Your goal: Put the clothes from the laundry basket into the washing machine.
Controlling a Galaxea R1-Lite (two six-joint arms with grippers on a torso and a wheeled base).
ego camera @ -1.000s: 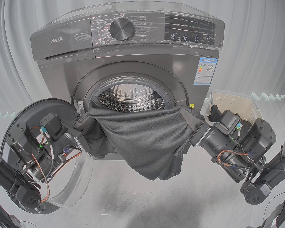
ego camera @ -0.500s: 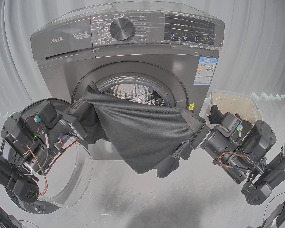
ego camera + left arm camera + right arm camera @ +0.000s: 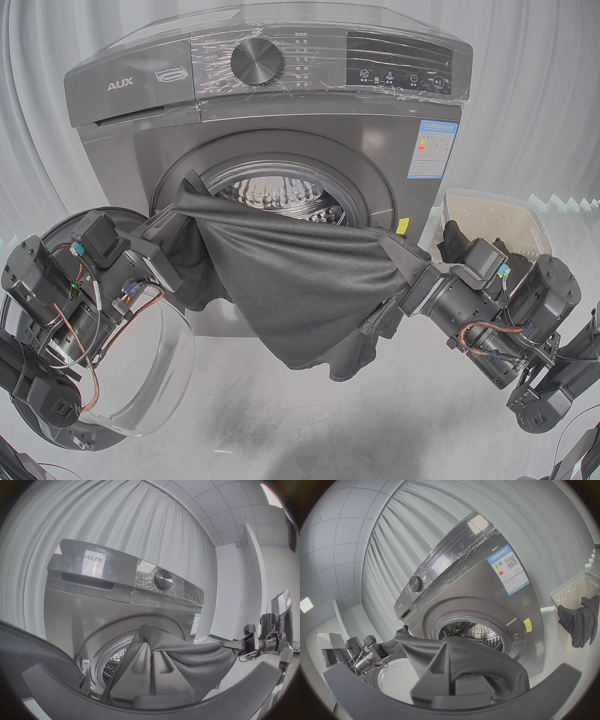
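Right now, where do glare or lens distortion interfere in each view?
Head view: film on the control panel glints, curtain bows. Left wrist view: dark corners, washing machine curves. Right wrist view: panel film glares, ceiling light flares at the edge.

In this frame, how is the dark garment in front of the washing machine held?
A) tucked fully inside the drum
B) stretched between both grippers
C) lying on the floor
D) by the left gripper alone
B: the left gripper and right gripper each clamp an end of the dark garment across the washing machine's opening.
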